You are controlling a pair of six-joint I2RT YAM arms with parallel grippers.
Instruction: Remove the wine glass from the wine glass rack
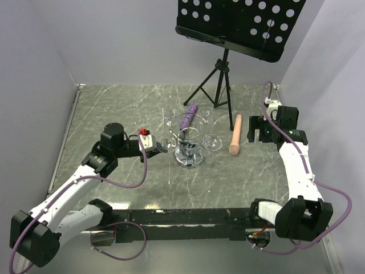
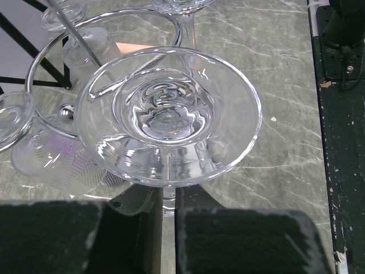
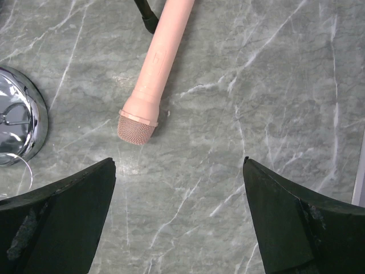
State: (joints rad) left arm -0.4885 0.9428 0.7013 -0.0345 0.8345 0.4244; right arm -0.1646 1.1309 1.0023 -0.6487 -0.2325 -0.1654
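Looking down from the overhead camera, I see the wine glass rack (image 1: pixel 189 149) standing mid-table on the grey marbled table (image 1: pixel 114 108), with several glasses hung around its top. My left arm reaches in from the left. The left gripper (image 1: pixel 156 146) sits at the rack's left side, right against the wine glass (image 1: pixel 166 142). From up here I cannot tell whether that glass hangs in a wire loop or is free of it. A purple object (image 1: pixel 188 116) lies just behind the rack, and a peach microphone (image 1: pixel 235 135) lies to its right. A black music stand (image 1: pixel 228 51) rises at the back. The right gripper (image 1: pixel 256 129) hovers near the microphone, well apart from the rack.

On the left wrist camera, the round foot of the wine glass (image 2: pixel 168 114) fills the middle of the view. Its stem runs down into the left gripper (image 2: pixel 168 214), and the two black fingers (image 2: pixel 245 240) are clamped on it. A chrome loop of the rack (image 2: pixel 131 14) curves behind the foot, and another glass's foot (image 2: pixel 11 117) shows at the left edge.

On the right wrist camera, the right gripper (image 3: pixel 179 211) is spread wide above bare tabletop and holds nothing, one finger (image 3: pixel 57 217) low on each side. The peach microphone (image 3: pixel 159 63) lies ahead of it, mesh head nearest. The rack's shiny disc base (image 3: pixel 23 120) shows at the left edge.
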